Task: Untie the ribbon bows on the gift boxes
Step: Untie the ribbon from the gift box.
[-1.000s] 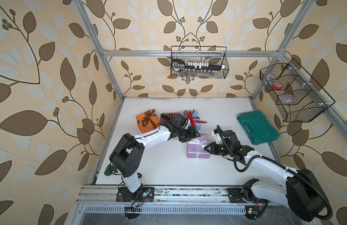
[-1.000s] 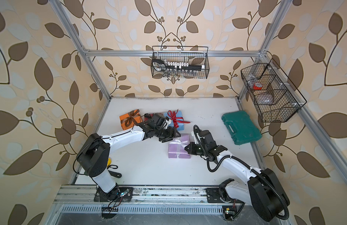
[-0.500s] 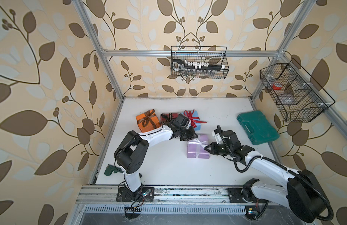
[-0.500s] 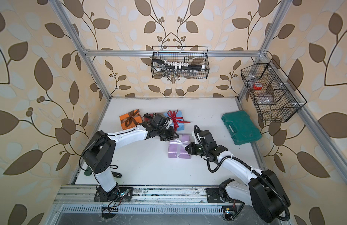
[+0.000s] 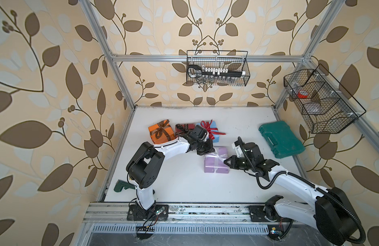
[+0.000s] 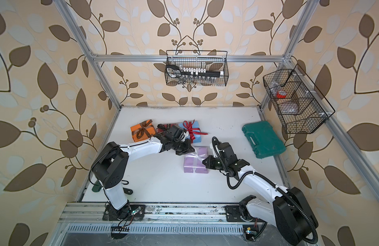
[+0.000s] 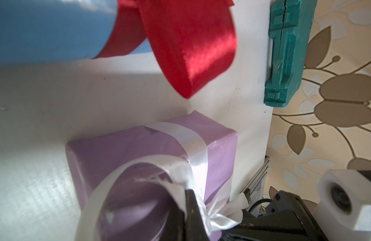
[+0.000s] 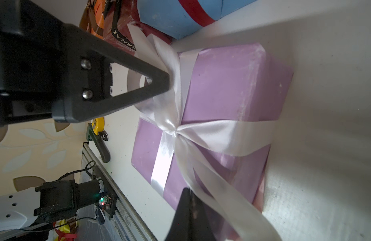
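- White ribbon (image 8: 176, 131) sits knotted on top of the lilac box (image 5: 212, 167), bow not yet undone.
- Left gripper (image 8: 166, 83), at the box's far side, is pinched tight on one strand; loop or tail, I cannot tell.
- Right gripper (image 5: 225, 160), at the box's right side, is closed, apparently on a tail.
- Risk: hauling on a loop could jam the knot, and uneven pulls could drag the light box.

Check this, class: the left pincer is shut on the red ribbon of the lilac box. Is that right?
Not quite. The ribbon of the lilac box is white, not red. The left wrist view shows the left pincer shut on it.
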`<move>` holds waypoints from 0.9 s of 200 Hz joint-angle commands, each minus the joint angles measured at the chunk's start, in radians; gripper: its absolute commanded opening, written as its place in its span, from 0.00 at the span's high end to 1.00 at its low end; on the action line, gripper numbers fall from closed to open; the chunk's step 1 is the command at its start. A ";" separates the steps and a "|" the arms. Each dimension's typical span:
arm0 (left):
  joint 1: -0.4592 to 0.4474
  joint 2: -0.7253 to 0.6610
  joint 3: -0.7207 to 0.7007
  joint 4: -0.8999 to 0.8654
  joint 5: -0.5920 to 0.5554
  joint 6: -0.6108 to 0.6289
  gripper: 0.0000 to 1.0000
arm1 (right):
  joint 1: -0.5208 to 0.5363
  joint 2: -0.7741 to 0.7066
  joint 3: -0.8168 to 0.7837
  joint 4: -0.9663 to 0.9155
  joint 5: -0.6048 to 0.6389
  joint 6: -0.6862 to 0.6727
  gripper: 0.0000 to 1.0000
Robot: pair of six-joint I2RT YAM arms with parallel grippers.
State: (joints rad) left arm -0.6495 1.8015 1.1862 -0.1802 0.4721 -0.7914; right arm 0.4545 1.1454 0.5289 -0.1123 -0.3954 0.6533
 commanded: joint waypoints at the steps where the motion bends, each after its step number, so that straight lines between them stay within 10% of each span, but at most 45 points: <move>1: -0.010 -0.058 0.028 -0.015 0.012 -0.005 1.00 | 0.005 -0.009 -0.009 -0.012 0.021 -0.013 1.00; 180: 0.050 -0.180 -0.042 -0.068 -0.029 0.053 1.00 | -0.017 -0.067 0.039 -0.111 0.085 -0.013 1.00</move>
State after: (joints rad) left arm -0.6132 1.6821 1.1461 -0.2268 0.4671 -0.7818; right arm 0.4511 1.0840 0.5438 -0.1726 -0.3347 0.6533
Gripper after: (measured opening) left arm 0.047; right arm 0.047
